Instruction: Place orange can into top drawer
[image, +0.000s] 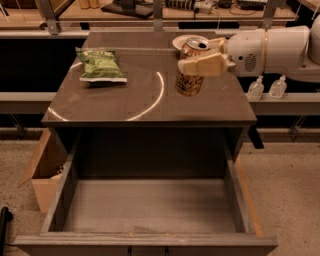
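Note:
The orange can (189, 76) with dark cursive lettering and a silver top is held upright just above the cabinet top (145, 100), right of its middle. My gripper (197, 59) reaches in from the right on the white arm and is shut on the can, one tan finger (202, 65) crossing its front. The top drawer (150, 202) is pulled fully open below the cabinet top, its flat grey bottom bare. The can is above the countertop, behind the drawer opening.
A green chip bag (101, 65) lies at the left of the cabinet top. A white bowl (178, 41) sits behind the can. A brown cardboard box (44, 170) stands on the floor left of the drawer. Two small bottles (265, 87) stand at the right.

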